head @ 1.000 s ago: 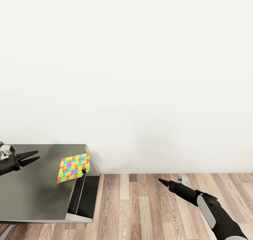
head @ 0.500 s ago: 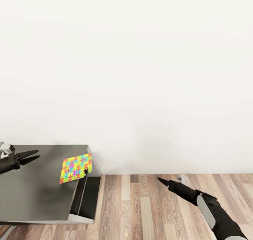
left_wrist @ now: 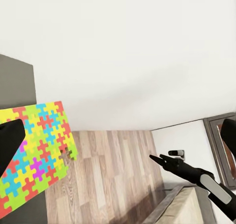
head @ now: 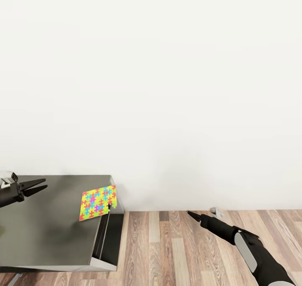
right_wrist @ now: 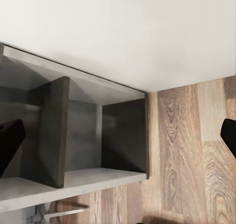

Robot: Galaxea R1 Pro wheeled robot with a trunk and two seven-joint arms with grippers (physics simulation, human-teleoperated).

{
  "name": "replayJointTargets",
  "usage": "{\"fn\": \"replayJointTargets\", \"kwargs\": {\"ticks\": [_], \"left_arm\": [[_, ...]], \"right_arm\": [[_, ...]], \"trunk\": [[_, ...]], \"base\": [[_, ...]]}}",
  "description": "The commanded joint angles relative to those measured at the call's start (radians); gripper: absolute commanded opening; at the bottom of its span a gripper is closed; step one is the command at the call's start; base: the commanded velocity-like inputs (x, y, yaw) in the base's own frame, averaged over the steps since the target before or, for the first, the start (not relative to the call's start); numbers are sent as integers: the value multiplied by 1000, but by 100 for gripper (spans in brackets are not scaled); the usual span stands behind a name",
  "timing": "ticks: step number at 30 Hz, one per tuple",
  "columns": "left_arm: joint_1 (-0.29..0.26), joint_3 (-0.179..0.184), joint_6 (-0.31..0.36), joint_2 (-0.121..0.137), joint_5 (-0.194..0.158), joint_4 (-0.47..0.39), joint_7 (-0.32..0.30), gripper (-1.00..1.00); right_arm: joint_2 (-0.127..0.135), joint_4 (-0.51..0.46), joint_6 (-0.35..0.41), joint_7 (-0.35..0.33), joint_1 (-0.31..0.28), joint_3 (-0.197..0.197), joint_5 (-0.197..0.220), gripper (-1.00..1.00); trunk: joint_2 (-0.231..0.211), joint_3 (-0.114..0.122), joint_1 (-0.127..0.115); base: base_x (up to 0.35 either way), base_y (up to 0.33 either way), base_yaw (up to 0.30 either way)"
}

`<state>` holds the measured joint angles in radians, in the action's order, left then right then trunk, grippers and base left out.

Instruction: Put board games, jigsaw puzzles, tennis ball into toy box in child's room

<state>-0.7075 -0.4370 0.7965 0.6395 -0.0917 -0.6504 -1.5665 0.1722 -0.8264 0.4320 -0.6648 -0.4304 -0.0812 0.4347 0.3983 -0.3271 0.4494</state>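
- The left gripper [head: 37,186] hangs above the dark-grey table [head: 46,231], near its far edge, with its two black fingers spread apart in a narrow V and nothing between them; it is released.
- The right gripper [head: 193,216] is held out over the wood-plank floor [head: 176,252], well apart from the table. In the head view its fingers taper together to one dark point. In the right wrist view two dark fingertips sit at opposite edges with a wide gap, so I cannot tell for sure how the jaws stand; nothing is gripped.
- I count one jigsaw puzzle [head: 97,196]: a thin, flat, mostly yellow slab with red, blue and pink interlocking pieces. It lies flat on the table, at the far corner next to the wall, well apart from the left gripper and with bare tabletop between them. The left wrist view shows the same puzzle [left_wrist: 37,155] past one dark fingertip [left_wrist: 10,140], with a notch in its edge where a piece seems missing.
- One table section shows, its end face open to dark shelving; the right wrist view looks into those grey compartments [right_wrist: 83,135], split by one upright divider.
- One plain white wall [head: 167,89] rises behind the table, meeting the floor beside it.
- One small grey fitting [head: 217,211] sits just beyond the right gripper.
- Nothing stands between either gripper and the puzzle.
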Motion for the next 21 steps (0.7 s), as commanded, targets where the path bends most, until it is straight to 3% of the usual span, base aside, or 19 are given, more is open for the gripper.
{"fn": "replayJointTargets", "kwargs": {"ticks": [1,14,21], "left_arm": [[-1,0,10,0,1,0,-4,100],[0,1,9,-1,1,-4,-4,100],[0,2,9,-1,1,-6,-4,100]], "right_arm": [[-1,0,8,-2,-1,-1,7,100],[-25,-2,7,-34,0,-1,5,100],[-28,-15,7,-135,1,-7,5,100]], "trunk": [[2,0,1],[2,22,1],[2,33,1]], "base": [[0,19,0],[0,6,0],[0,0,0]]}}
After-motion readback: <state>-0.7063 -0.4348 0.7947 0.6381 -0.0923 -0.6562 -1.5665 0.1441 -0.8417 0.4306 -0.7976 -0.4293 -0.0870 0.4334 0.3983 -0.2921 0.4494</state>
